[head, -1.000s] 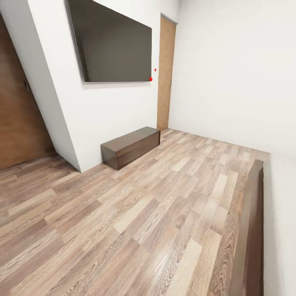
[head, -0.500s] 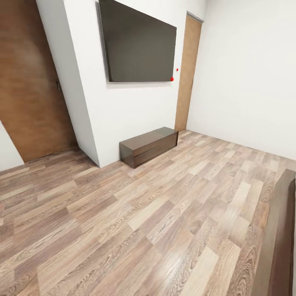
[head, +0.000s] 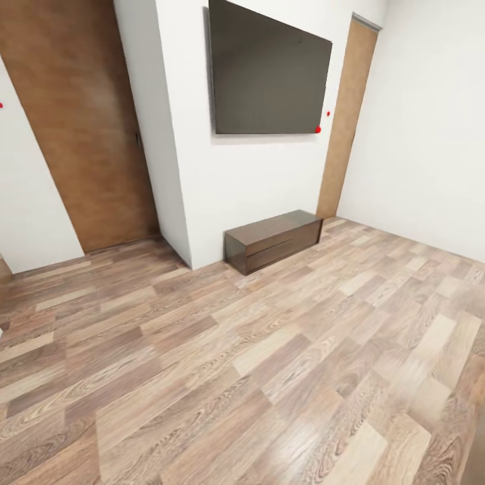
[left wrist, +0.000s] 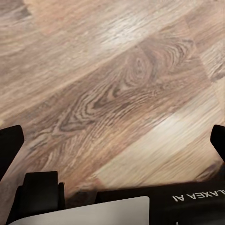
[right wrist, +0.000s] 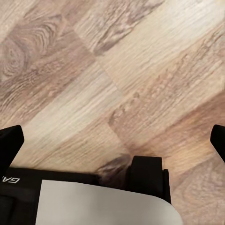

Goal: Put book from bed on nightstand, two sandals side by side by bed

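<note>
Left jaws (left wrist: 112, 140) spread, right jaws (right wrist: 112, 140) spread, plank floor (head: 269, 350) beneath both

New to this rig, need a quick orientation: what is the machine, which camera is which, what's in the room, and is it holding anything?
It is a simulated wheeled robot with two arms, each ending in a claw. The wide picture comes from its head camera: a wood-plank floor, a dark screen on a white wall, a low dark bench below it, and brown doors. The other two pictures come from cameras near each claw, looking down at the floor. The left claw and right claw are both open and hold nothing.
</note>
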Motion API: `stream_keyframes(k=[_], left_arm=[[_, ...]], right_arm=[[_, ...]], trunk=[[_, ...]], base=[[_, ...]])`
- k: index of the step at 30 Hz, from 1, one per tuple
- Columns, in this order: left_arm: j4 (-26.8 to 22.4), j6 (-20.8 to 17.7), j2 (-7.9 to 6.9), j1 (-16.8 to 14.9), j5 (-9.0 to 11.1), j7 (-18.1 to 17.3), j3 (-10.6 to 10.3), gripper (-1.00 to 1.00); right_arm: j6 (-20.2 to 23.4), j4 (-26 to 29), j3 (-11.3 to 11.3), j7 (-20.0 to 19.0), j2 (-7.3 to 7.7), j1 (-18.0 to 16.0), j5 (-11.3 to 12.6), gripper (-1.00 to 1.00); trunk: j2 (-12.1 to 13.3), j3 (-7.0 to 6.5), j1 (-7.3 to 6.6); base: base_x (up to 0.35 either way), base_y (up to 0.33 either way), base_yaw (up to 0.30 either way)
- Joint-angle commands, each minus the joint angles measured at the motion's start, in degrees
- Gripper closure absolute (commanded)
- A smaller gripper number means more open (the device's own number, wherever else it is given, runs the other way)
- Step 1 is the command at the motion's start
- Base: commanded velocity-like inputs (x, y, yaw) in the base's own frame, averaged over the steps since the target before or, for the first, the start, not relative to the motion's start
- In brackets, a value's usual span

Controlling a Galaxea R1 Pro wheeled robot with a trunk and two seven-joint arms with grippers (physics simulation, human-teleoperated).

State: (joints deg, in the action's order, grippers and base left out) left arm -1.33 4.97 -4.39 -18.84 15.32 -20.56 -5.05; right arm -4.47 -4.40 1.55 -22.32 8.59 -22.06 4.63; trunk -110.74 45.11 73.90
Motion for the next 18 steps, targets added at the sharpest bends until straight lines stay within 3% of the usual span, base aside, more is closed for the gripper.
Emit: stream_keyframes(k=[1,12,18], left_arm=[[0.1,0.22,-0.01,-0.05,0.5,-0.18,-0.49,-1.0],[-0.12,0.09,0.09,-0.05,0.35,-0.24,-0.49,-1.0],[-1.11,0.12,0.34,-0.05,0.32,-0.16,-0.49,-1.0]], right_arm=[[-0.3,-0.26,0.12,-0.31,0.03,-0.09,0.52,-1.0],[-0.37,-0.21,0.09,-0.22,0.0,-0.09,0.6,-1.0],[-0.37,-0.06,0.2,-0.21,0.02,-0.09,0.56,-1.0]], trunk=[[-0.02,0.05,-0.01],[-0.02,0.05,-0.01],[-0.02,0.05,-0.01]], base=[[0.0,0.0,0.242],[0.005,0.0,0.06],[0.234,0.0,0.001]])
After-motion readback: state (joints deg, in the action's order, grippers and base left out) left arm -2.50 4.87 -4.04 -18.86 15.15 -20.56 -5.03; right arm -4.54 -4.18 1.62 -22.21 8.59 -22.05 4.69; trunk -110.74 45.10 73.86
